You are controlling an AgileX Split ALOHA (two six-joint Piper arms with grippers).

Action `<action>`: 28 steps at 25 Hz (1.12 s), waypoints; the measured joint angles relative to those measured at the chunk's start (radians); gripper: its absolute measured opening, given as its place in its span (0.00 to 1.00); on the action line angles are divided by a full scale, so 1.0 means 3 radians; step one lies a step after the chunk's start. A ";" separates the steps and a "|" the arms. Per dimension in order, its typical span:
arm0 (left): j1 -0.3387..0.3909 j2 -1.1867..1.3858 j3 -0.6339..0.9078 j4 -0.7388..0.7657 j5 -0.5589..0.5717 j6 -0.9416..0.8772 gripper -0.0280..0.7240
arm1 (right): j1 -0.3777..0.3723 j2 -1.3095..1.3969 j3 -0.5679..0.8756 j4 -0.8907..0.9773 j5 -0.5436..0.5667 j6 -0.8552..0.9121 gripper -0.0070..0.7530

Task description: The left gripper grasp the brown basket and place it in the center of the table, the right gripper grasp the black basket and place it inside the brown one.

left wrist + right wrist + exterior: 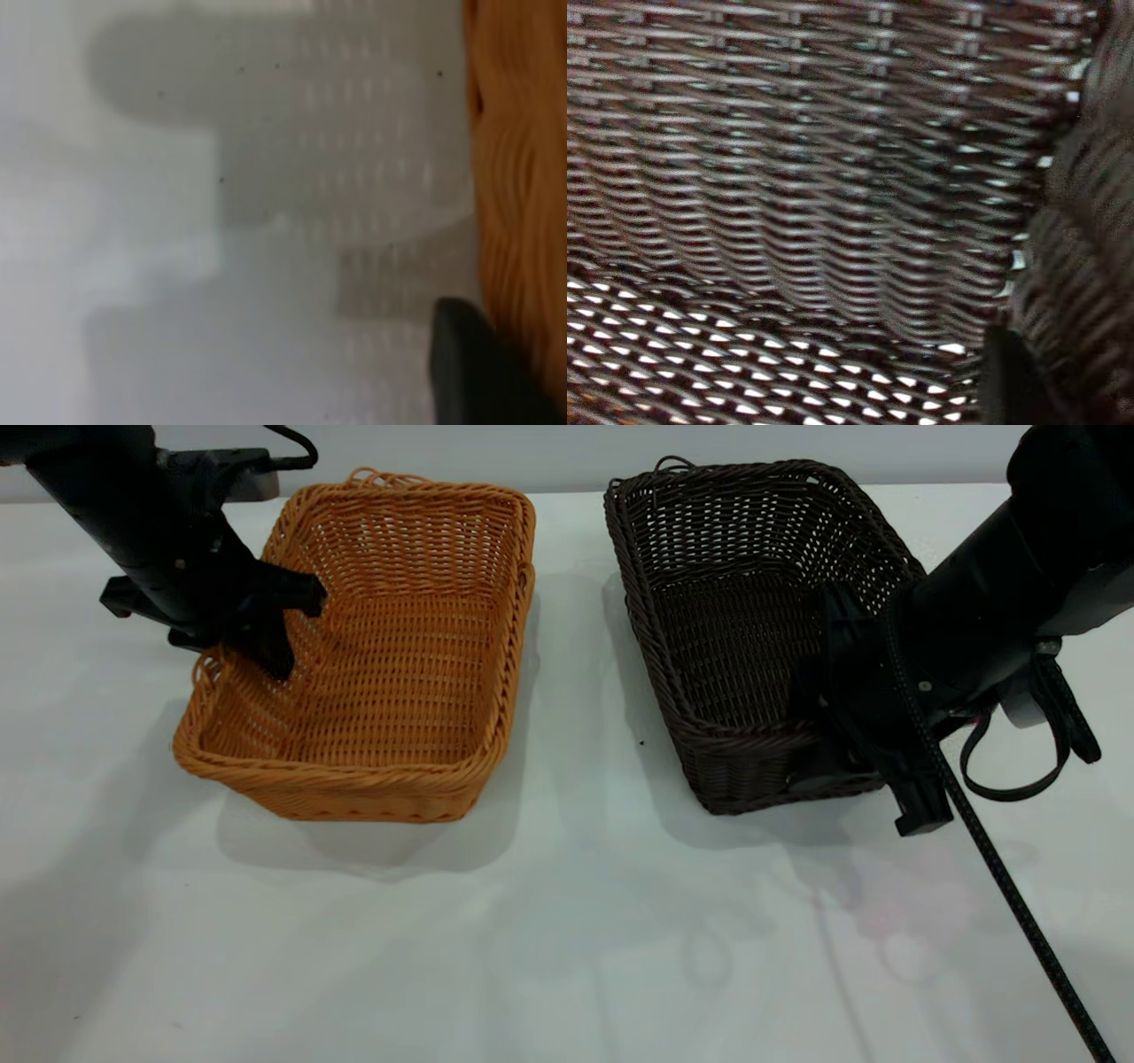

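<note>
Orange-tan rectangular wicker brown basket [381, 646] sits upper left of the exterior frame, not yet centred. The black left gripper [266, 624] straddles its left rim, apparently clamped on the wall. The dark woven rectangular black basket [753, 629] sits upper right, separate and not nested. The black right gripper [873, 735] is at its right rim; grip cannot be told. Both placements remain. The white smooth table [567, 921] offers open room in the lower middle; a narrow gap separates the baskets.

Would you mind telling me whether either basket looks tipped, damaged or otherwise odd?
Nothing looks damaged. The brown basket and the black basket rest side by side, apart, on the table, both empty.
</note>
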 joint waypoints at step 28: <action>-0.1250 0.0041 -0.0195 0.0049 -0.0483 0.4402 0.15 | -0.1226 0.0004 -0.1955 -0.4186 0.2437 0.0740 0.13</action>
